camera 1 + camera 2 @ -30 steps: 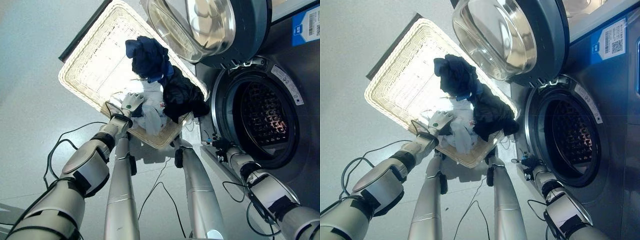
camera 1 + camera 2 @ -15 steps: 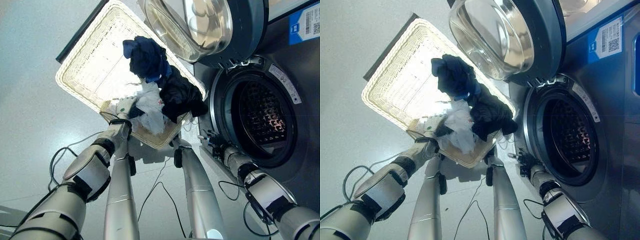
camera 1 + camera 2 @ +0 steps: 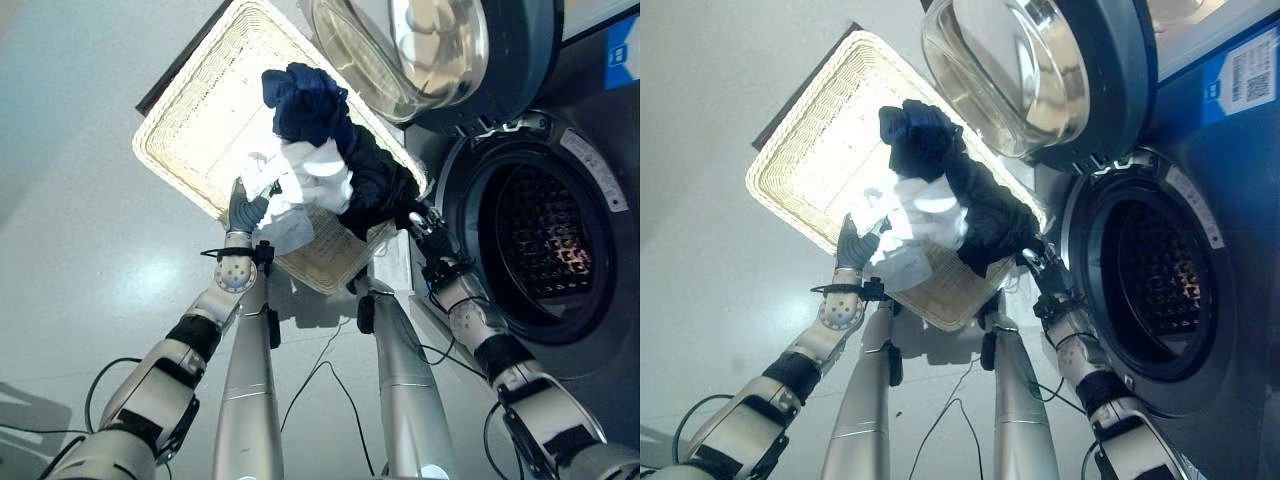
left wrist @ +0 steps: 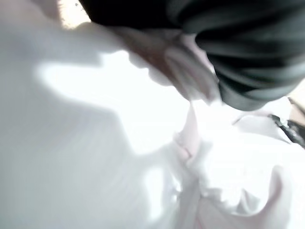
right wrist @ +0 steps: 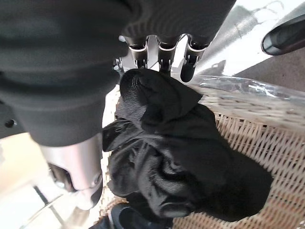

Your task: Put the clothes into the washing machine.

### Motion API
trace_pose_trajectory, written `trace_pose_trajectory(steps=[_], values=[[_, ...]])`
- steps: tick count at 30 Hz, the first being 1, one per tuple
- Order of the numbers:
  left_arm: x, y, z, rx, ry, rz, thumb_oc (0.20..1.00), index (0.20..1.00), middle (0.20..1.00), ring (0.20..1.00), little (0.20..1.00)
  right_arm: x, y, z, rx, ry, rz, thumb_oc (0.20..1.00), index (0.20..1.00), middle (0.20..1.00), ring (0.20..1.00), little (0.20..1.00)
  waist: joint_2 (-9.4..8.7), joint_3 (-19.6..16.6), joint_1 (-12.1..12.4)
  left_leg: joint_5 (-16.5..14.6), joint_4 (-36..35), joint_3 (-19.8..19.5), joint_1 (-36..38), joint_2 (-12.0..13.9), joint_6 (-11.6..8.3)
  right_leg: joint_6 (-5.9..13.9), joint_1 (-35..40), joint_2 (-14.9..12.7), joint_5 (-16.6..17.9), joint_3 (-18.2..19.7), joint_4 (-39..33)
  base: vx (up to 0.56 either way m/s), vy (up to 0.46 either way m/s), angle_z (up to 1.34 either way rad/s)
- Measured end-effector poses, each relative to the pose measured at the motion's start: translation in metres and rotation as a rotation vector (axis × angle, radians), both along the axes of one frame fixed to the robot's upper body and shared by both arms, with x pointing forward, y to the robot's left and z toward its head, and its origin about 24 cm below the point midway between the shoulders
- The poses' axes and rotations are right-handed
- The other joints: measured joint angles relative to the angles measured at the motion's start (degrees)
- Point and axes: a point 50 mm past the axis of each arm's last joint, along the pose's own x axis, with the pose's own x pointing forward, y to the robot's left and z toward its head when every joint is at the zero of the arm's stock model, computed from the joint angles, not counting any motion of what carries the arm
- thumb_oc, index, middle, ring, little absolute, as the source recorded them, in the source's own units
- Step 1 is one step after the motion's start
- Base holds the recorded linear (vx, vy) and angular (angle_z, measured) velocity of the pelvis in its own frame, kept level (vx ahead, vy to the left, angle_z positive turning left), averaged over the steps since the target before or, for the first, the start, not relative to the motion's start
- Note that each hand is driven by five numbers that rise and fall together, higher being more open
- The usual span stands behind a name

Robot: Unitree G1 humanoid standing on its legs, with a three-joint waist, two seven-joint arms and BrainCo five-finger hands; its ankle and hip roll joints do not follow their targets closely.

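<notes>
Two hands are working the basket (image 3: pixel 190 130). In the eye views, the left hand (image 3: pixel 245 210) is gripping the white cloth (image 3: pixel 300 180), lying away from the washer drum (image 3: pixel 545 250); the right hand (image 3: pixel 1032 257) is nearer it. Left wrist view: white folds, fingers probably buried. Right wrist view: fingers (image 5: pixel 159 52) are open above the black garment (image 5: pixel 176 162).

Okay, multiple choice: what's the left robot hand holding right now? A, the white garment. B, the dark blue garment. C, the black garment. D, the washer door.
A: the left robot hand is curled into the white garment, which is lifted above the wicker basket, while the black garment lies by the right robot hand.
</notes>
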Motion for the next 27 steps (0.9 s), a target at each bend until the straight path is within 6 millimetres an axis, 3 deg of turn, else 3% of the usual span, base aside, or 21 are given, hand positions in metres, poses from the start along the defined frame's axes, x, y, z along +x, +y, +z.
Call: trace_pose_trajectory(steps=[6, 10, 18, 27], values=[[-0.017, -0.006, 0.036, -0.072, -0.194, -0.112, 0.200, 0.200, 0.200, 0.200, 0.200, -0.009, -0.007, 0.045, 0.034, -0.193, -0.164, 1.000, 1.000, 1.000, 1.000, 1.000, 0.58, 0.3, 0.0, 0.3, -0.4, 0.1, 0.0, 0.0, 0.14, -0.14, -0.3, 0.0, -0.1, 0.0, 0.1, 0.00, 0.011, 0.00], [-0.029, -0.015, 0.058, -0.086, -0.309, -0.213, 0.200, 0.200, 0.200, 0.200, 0.200, -0.018, 0.001, 0.074, 0.008, -0.325, -0.197, 1.000, 1.000, 1.000, 1.000, 1.000, 0.59, 0.3, 0.0, 0.3, -0.4, 0.1, 0.1, -0.1, 0.14, -0.36, -0.3, -0.2, -0.2, 0.0, 0.3, 0.00, 0.000, 0.00], [-0.050, -0.033, 0.076, -0.067, -0.413, -0.394, 0.200, 0.200, 0.200, 0.200, 0.200, -0.034, 0.026, 0.100, -0.017, -0.489, -0.102, 1.000, 1.000, 1.000, 1.000, 1.000, 0.96, 0.4, 0.2, 0.3, -0.5, 0.3, 0.2, -0.2, 0.07, -0.27, -0.7, -0.4, -0.6, 0.1, 0.9, 0.00, 0.000, 0.00], [-0.063, -0.046, 0.088, -0.005, -0.458, -0.596, 0.200, 0.200, 0.200, 0.200, 0.200, -0.046, 0.050, 0.122, -0.042, -0.625, 0.133, 1.000, 1.000, 1.000, 1.000, 1.000, 1.70, 0.5, 0.6, 0.3, -0.6, 0.2, 0.2, -0.3, 0.03, -0.29, -0.7, -0.4, -0.7, 0.0, 1.1, 0.00, -0.004, 0.00]])
